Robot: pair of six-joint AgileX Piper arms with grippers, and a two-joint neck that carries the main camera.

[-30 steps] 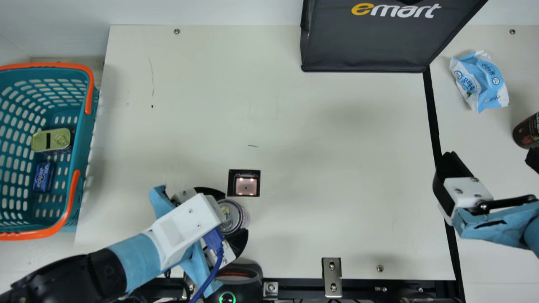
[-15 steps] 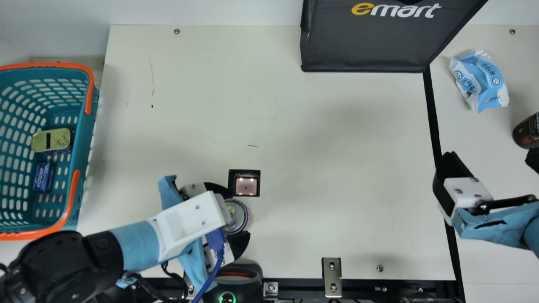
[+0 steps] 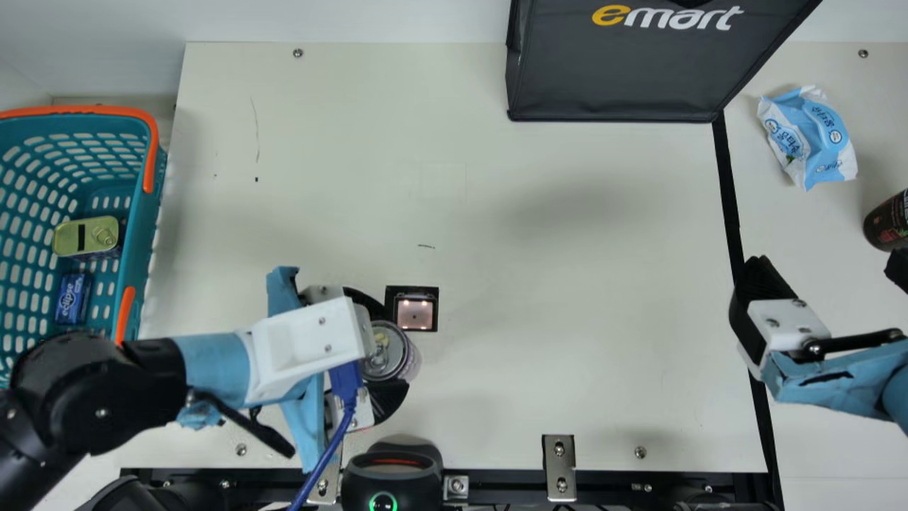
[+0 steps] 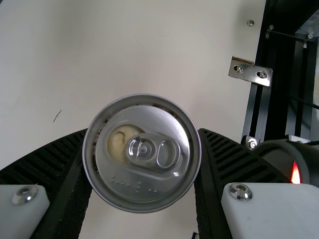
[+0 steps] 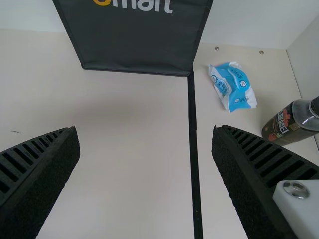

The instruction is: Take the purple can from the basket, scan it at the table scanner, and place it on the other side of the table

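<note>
The left hand [image 3: 385, 350] is clamped on the purple can [image 4: 142, 154], one ribbed finger on either side, the can upright with its tab uppermost. Just beyond it, to the far right, lies the lit square of the table scanner [image 3: 415, 314], set in the tabletop [image 3: 567, 284]; nearer, at the near edge, is a black device with a green ring [image 3: 391, 475]. Farther left, the basket [image 3: 142, 234] holds a gold-lidded tin [image 3: 86, 236] and a blue pack [image 3: 72, 298]. At the right, the right hand [image 5: 145, 149] has its fingers apart and nothing between them; beyond are a blue-and-white packet [image 3: 809, 138] and a dark bottle [image 5: 291, 123]. The step in hand appears to be the scan; the next move calls for presenting the can's printed side to the scanner, grip firm, before letting it go there.
</note>
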